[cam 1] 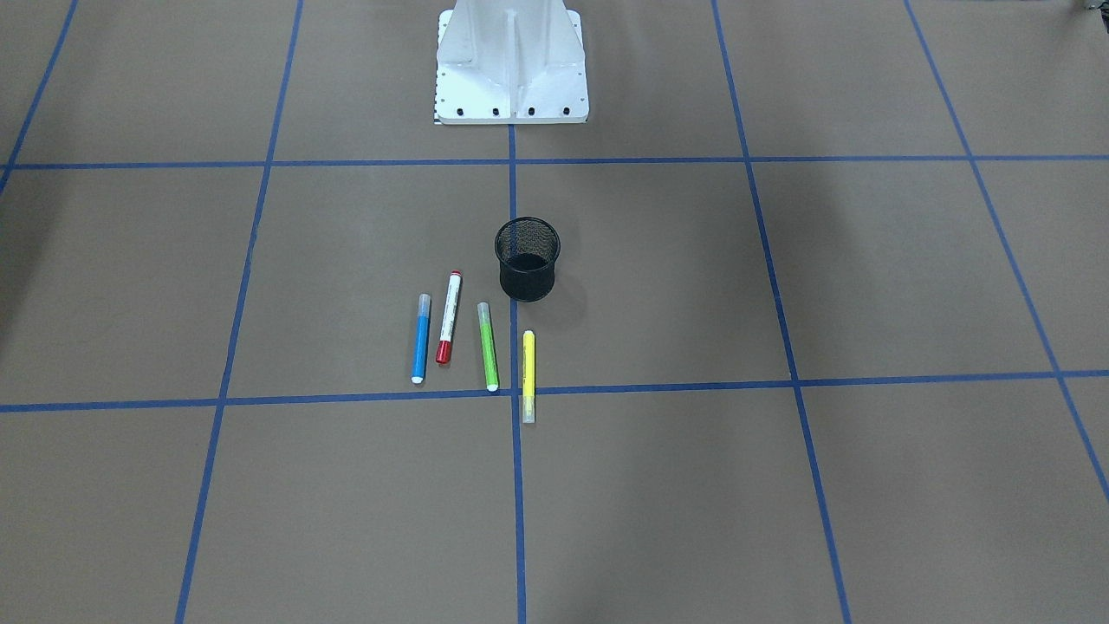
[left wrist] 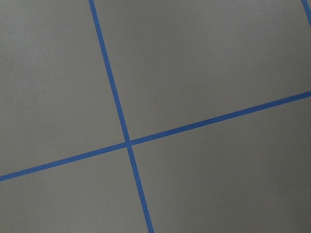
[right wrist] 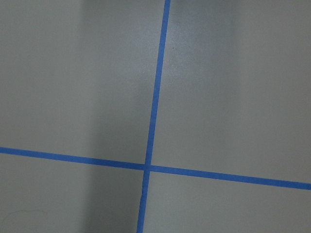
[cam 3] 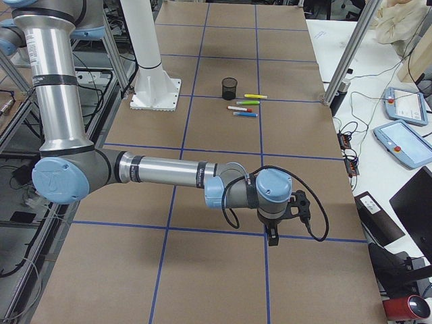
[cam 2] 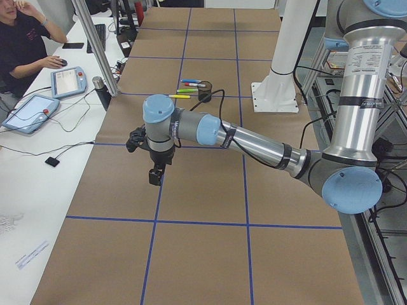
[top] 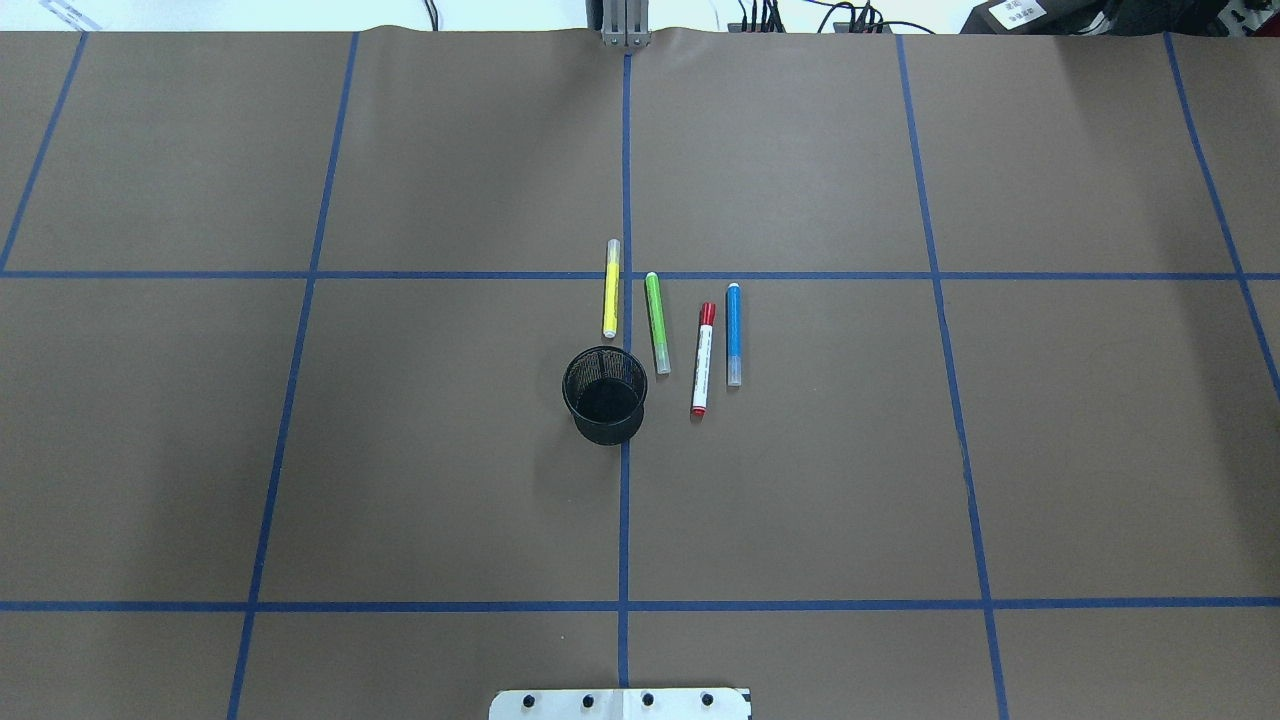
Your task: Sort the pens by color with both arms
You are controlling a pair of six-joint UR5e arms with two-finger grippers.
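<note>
Several pens lie side by side at the table's middle: yellow, green, red and white, blue. A black mesh cup stands upright beside them, nothing visible in it. The left arm reaches out over the table's left end, its gripper above bare paper, far from the pens. The right arm does the same at the right end, with its gripper above a tape crossing. The left gripper is open; I cannot tell whether the right one is open or shut. Both wrist views show only brown paper and blue tape.
The white pedestal base stands at the robot's side of the table. Blue tape lines divide the brown paper into squares. An operator sits at a side desk with teach pendants. A metal post stands at the far edge.
</note>
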